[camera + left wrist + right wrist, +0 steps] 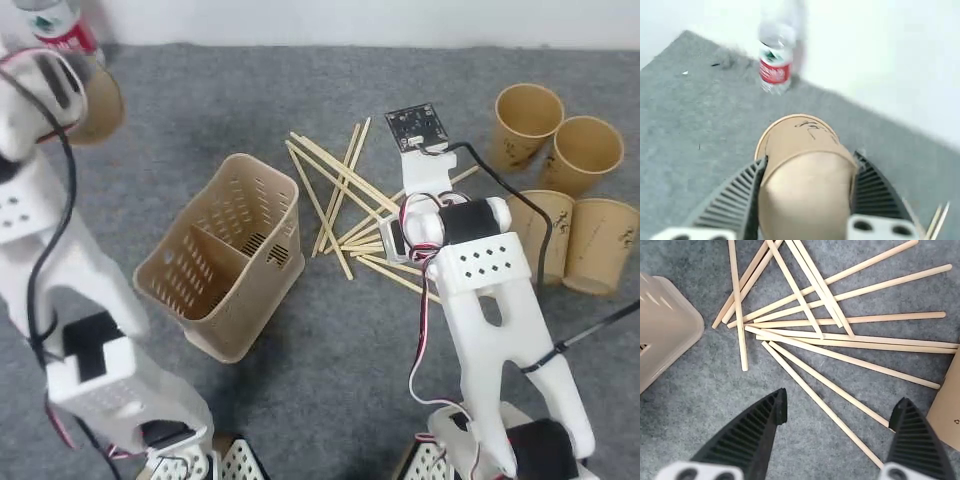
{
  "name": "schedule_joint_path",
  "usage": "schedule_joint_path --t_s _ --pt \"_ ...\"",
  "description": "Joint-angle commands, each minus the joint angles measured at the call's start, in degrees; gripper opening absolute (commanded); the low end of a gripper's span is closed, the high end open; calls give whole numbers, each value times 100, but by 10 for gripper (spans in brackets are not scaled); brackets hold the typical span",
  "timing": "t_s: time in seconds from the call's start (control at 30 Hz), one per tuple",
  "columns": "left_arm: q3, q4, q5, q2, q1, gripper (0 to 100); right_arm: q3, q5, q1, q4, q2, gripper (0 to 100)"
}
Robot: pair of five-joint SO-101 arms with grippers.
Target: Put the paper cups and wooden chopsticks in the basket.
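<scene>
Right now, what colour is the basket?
The basket is beige, with slotted walls; clearest in the high view.

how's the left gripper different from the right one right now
The left gripper is shut on a paper cup; the right gripper is open and holds nothing. The left gripper is near the water bottle, while the right gripper hangs over the loose chopsticks beside the basket. Both have black ribbed fingers.
</scene>
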Motion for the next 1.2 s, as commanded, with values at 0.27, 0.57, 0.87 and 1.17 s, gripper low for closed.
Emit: schedule_joint_path --t_s 0.27,0.57,0.87,1.17 --pt "840 141 1011 -378 2022 13 -18 -70 -57 -31 -224 332" --pt "875 141 1011 -413 2479 13 -18 -70 -57 -31 -224 332" --pt "778 132 1574 -818 2505 13 -18 -70 -31 -22 -224 332" --pt "760 -158 2646 -1723 3253 14 -9 -70 -31 13 -224 332"
